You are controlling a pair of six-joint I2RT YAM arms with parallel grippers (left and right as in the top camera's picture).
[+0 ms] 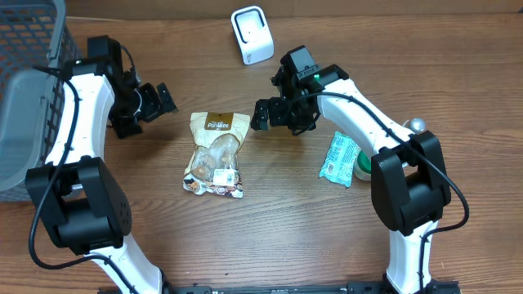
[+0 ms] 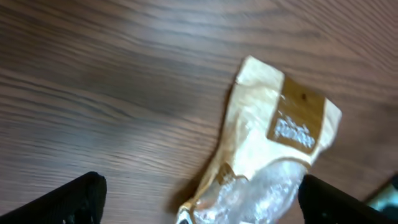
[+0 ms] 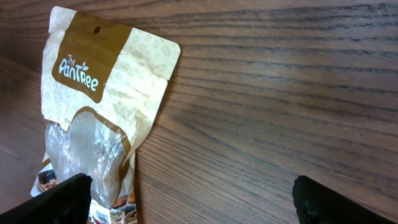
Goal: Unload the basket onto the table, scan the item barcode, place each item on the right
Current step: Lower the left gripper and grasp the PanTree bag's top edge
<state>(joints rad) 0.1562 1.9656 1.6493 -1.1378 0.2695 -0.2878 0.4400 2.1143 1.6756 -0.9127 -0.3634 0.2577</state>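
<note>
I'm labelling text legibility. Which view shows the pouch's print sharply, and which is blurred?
Right wrist: snack pouch sharp, brand print legible, slight sheen on its clear window. Left wrist: pouch blurred, lettering smeared. Overhead: in focus, but print too small to read.

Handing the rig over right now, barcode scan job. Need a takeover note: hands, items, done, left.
Left hand: open, empty, hovering left of the snack bag.
Right hand: open, empty, just right of the bag's top edge.
Items: bag lies flat mid-table, label up; white device, likely the scanner, stands at the far edge; teal packet lies further right.
Done: nothing grasped or scanned yet.
Left: grasp the bag, show its barcode to the scanner.
</note>
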